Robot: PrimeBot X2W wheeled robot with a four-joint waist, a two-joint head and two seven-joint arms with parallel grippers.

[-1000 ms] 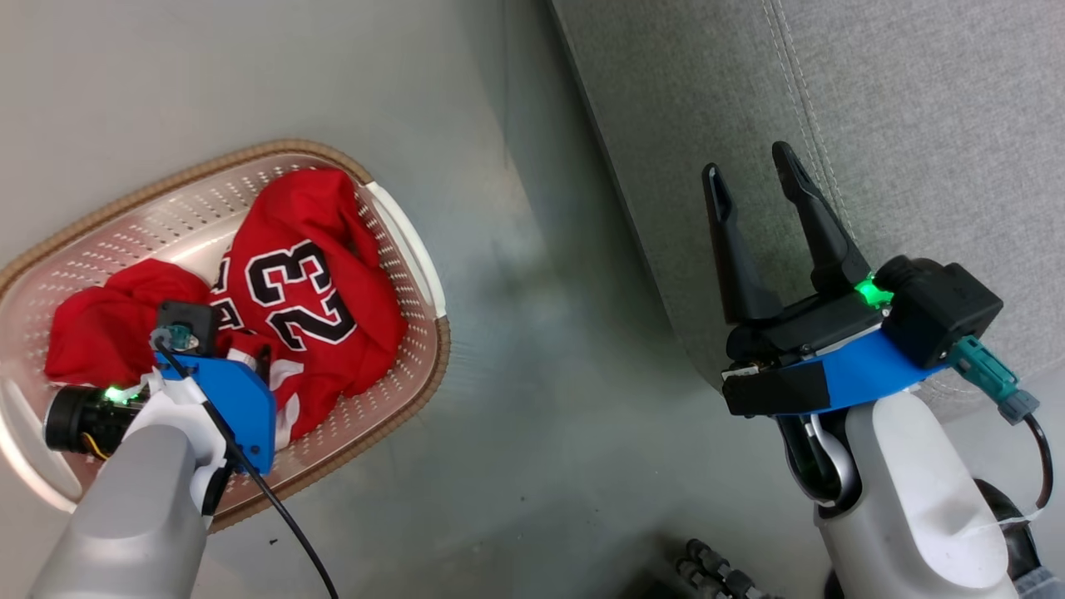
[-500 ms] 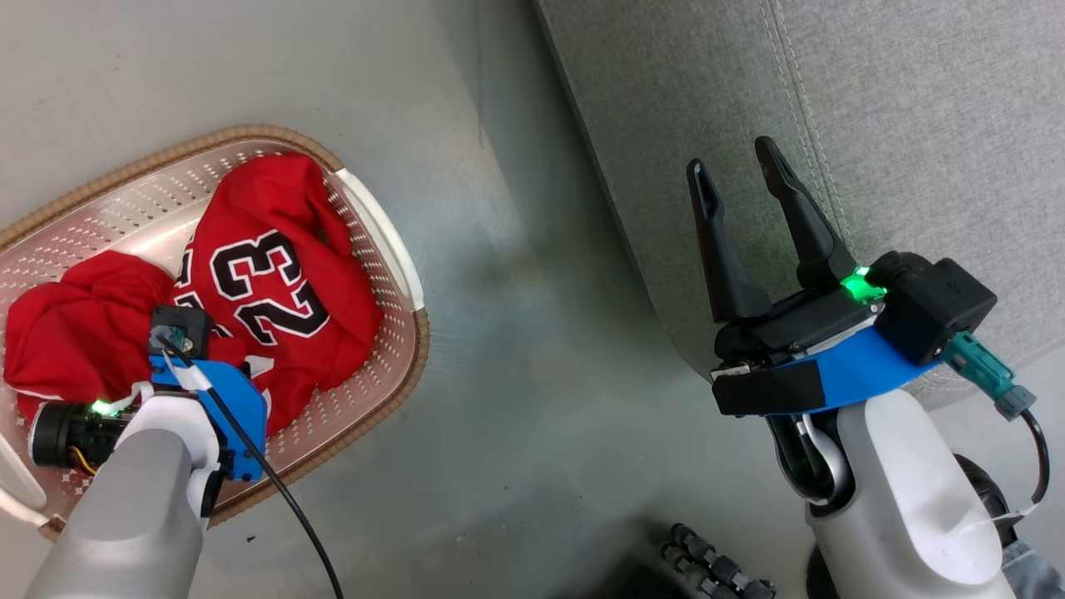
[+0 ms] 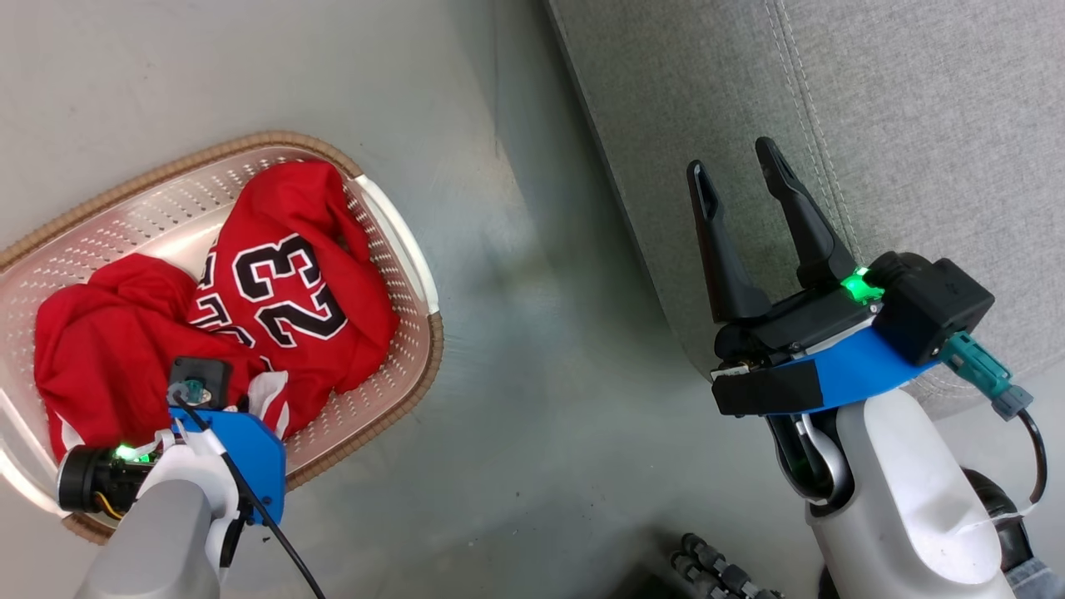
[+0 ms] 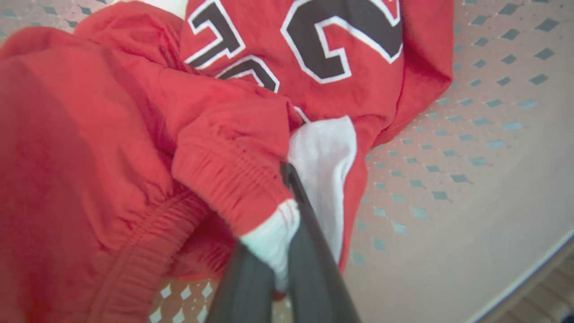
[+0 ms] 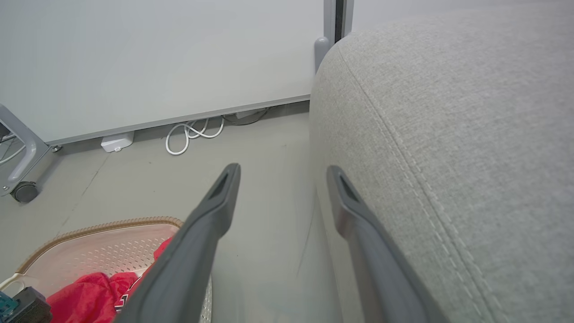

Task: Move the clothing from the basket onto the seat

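On the floor (image 3: pixel 516 416) to the robot's left, the basket (image 3: pixel 125 225) lies with its brown rim uppermost, and all of the clothing (image 3: pixel 250 333) is inside it.

1. Jersey (image 3: pixel 283 287): crumpled against the basket wall nearest the seat, with the black-and-white number 23 facing up.
2. Shorts (image 3: pixel 108 349): bunched on the far side of the jersey from the seat, touching and partly overlapping it.

Left gripper (image 4: pixel 283 188): lowered into the basket. In the left wrist view its two dark fingers are pressed together on a gathered red hem that ends in a white edge. The fold runs into the red mass of the shorts (which garment it belongs to cannot be told for certain). A white panel lies just beside the fingers, and the perforated basket bottom shows to their right. In the head view the blue wrist bracket and camera cover the fingers.

Right gripper (image 3: pixel 732 158): fingers spread wide, holding nothing. It hangs over the rounded front edge of the seat (image 3: pixel 874 100), well apart from the basket. In the right wrist view one finger lines up with the floor and the other with the cushion side.

Seat: light-grey fabric with a stitched seam, nothing lying on the part in view.

Background (right wrist view): a white cable (image 5: pixel 193 134) coils on the floor at the foot of a pale wall.
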